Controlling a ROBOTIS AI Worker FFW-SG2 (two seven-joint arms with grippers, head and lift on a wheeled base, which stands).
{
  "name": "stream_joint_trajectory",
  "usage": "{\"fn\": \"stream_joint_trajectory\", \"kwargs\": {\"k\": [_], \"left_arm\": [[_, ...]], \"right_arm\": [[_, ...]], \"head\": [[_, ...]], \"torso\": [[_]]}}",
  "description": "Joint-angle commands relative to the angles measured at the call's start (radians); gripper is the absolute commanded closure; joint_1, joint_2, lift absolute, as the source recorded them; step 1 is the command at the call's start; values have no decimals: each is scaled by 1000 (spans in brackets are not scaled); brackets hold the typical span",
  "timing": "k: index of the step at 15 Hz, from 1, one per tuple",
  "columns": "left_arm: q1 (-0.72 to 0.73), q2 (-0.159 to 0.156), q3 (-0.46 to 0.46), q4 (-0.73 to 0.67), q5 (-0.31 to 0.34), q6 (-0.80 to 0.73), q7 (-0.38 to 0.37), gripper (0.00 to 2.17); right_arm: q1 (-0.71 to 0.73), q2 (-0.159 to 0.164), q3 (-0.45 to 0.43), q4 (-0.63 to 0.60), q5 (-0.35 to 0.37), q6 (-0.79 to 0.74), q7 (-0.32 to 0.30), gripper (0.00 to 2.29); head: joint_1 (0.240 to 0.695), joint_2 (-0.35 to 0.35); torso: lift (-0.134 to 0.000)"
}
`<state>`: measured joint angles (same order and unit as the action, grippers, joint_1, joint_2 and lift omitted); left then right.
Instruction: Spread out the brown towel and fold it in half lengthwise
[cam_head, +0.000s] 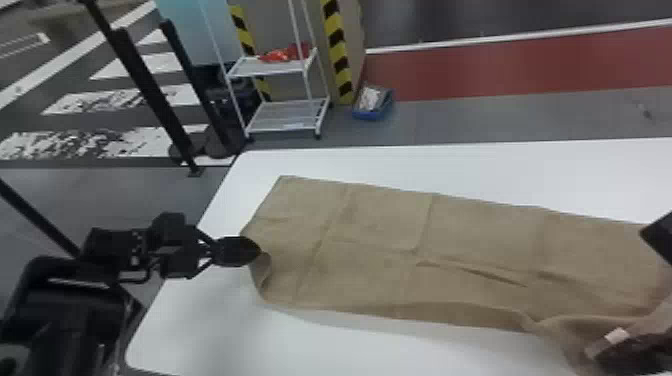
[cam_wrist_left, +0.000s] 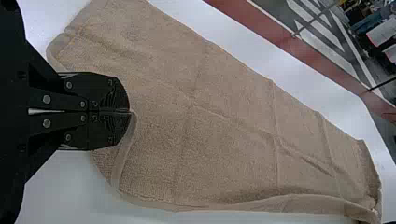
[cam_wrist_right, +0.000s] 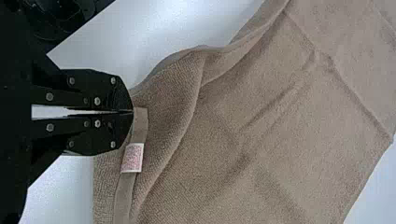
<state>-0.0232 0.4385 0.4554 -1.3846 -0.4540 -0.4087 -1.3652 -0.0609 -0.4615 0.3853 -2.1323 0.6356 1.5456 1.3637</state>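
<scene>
Left hand (cam_wrist_left: 130, 111): fingers pressed together, pinching the brown towel (cam_head: 380, 225) by its edge at the left end. Right hand (cam_wrist_right: 133, 111): also closed, nipping the edge at the other end, just beside a small white label (cam_wrist_right: 132, 157). The cloth by each hand curls up; between the two, the near edge is rolled and loose.

From my hands the towel lies mostly outward, on the table (cam_head: 450, 165). Long axis runs from one hand across to the other; short axis points away from me. It looks largely spread, with creases and one raised wrinkle toward the right half. Far edge lies flat, well apart from both hands, each about as well placed for its own end.

My read: spreading is mostly done, the lengthwise fold is next. Both hands should lift together and carry the near edge outward to the far one, keeping it taut between them. If one leads, I'd expect a skewed fold; the slack middle could drag or bunch underneath.
</scene>
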Motion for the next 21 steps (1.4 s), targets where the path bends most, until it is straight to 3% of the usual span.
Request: {"fn": "stream_joint_trajectory", "kwargs": {"k": [1,4,9,11,18,21], "left_arm": [[-3,0,0,4,2,0,1,1409],[-4,2,3,4,3,-6,1,1409],[-11,2,8,-5,18,-18,-11,1409],[-17,0,9,-30,21,-6,-26,1409],[-58,-14,-24,-65,17,34,-35,1409],[-63,-14,-21,-63,20,31,-29,1409]], "right_arm": [[3,-3,-8,2,9,27,3,1146],[16,-9,-66,-3,-7,27,3,1362],[72,-8,-345,-146,-159,27,3,1362],[96,-6,-424,-176,-177,27,3,1362],[147,-3,-602,-195,-215,27,3,1362],[147,-2,-621,-189,-220,27,3,1362]], "head": [[695,285],[695,277],[695,235],[695,214],[695,118],[695,82]], "torso": [[-124],[-124],[-124],[-124],[-124],[-124]]}}
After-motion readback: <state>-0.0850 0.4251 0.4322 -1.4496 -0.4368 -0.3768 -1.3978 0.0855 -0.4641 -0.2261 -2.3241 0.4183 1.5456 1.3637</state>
